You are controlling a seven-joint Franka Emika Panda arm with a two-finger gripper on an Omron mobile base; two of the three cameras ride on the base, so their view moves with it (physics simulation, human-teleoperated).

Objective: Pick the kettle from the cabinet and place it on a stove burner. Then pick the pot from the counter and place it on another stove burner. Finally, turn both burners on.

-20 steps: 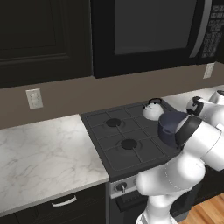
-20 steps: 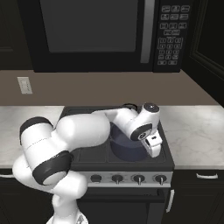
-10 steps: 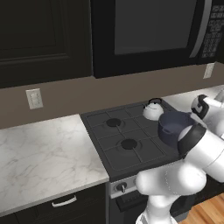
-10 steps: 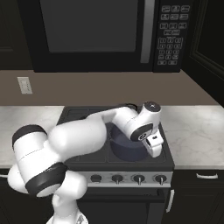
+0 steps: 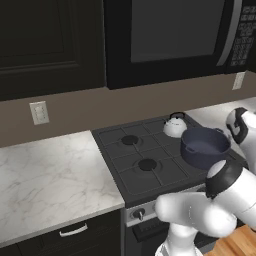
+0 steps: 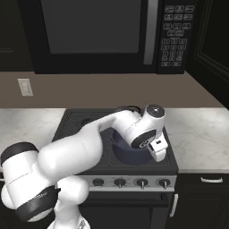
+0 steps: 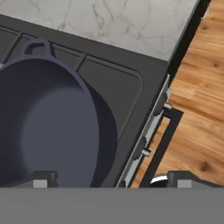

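Two vessels sit on the black gas cooktop (image 5: 150, 155). One is the pot (image 5: 205, 147), wide, round and dark blue-grey, with a smooth matte inside, no lid, and a small loop handle at its rim. It rests on the front right burner, near the stove's front edge. Just behind it, on the back right burner, stands the kettle (image 5: 175, 125), a small squat dome of white-silver with a black arched handle and a black knob on its lid. The two are close together; contact cannot be told.

The two left burners (image 5: 148, 164) are bare, round dark heads under black grates. Silver knobs (image 6: 142, 182) line the stove's front panel.

The pincer (image 7: 109, 179) hangs over the pot's right rim and the stove's front edge, its two dark fingertips (image 7: 41, 178) spread wide and holding nothing. One tip is above the pot, the other above the wooden floor (image 7: 197, 109), warm brown planks.

White-grey marbled stone forms the desk (image 5: 45, 175) on both sides of the stove, over dark drawers with silver handles. A black microwave (image 6: 112, 33) with a keypad hangs above, and a dark panelled cabinet (image 5: 45, 40) is mounted to its left.
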